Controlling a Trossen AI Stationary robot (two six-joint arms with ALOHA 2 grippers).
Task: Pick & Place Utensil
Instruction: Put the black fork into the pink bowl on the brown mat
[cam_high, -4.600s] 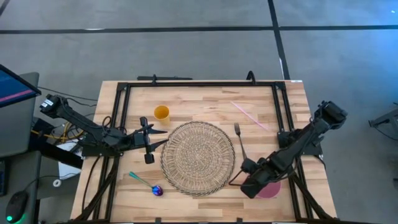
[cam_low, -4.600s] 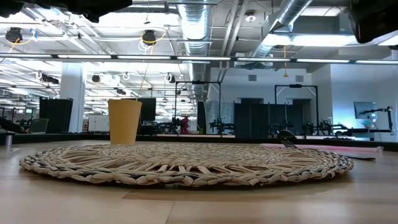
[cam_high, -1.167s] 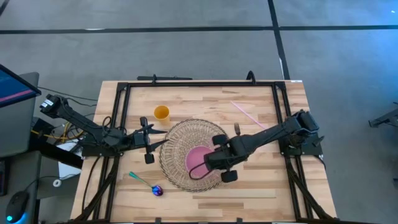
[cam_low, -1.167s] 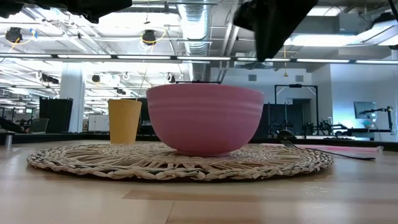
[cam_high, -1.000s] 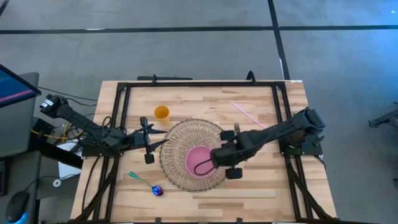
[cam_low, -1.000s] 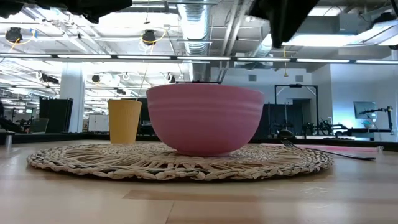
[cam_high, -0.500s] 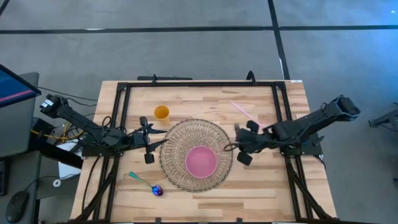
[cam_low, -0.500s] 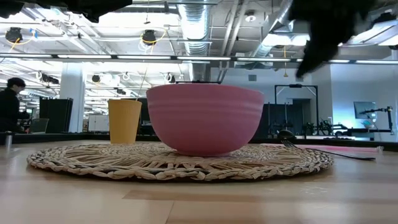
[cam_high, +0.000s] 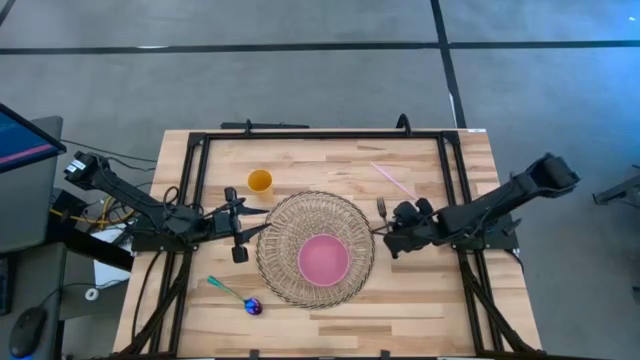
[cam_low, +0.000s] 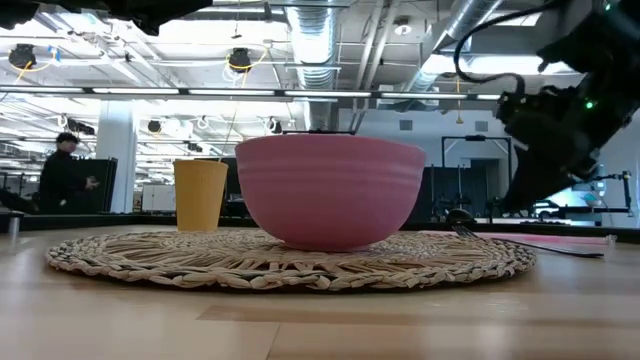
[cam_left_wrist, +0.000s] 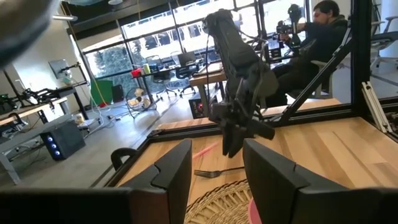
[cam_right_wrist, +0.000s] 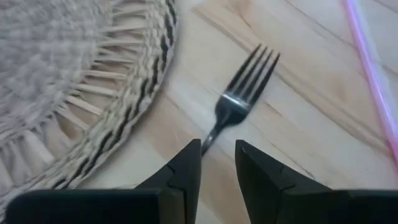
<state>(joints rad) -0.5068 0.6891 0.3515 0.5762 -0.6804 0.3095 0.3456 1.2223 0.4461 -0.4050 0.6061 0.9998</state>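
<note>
A dark metal fork (cam_high: 381, 208) lies flat on the wood just right of the round woven mat (cam_high: 285, 235), tines toward the far edge. My right gripper (cam_high: 391, 238) is low over the fork's handle and open. In the right wrist view its two fingers (cam_right_wrist: 217, 149) stand on either side of the handle (cam_right_wrist: 208, 138), below the tines (cam_right_wrist: 252, 65). A pink bowl (cam_high: 323, 259) stands on the mat. My left gripper (cam_high: 238, 226) waits open at the mat's left edge.
A yellow cup (cam_high: 260, 181) stands beyond the mat's far left. A teal-handled spoon (cam_high: 235, 296) lies near the near left corner, and a pink straw (cam_high: 400, 185) lies on the far right. A black frame (cam_high: 320, 133) borders the table. A person (cam_low: 65, 170) walks in the room behind.
My right gripper has left the pink bowl and moved toward the table's right edge. It has come down over the fork beside the mat and turned about its wrist. The bowl has stayed standing on the mat.
</note>
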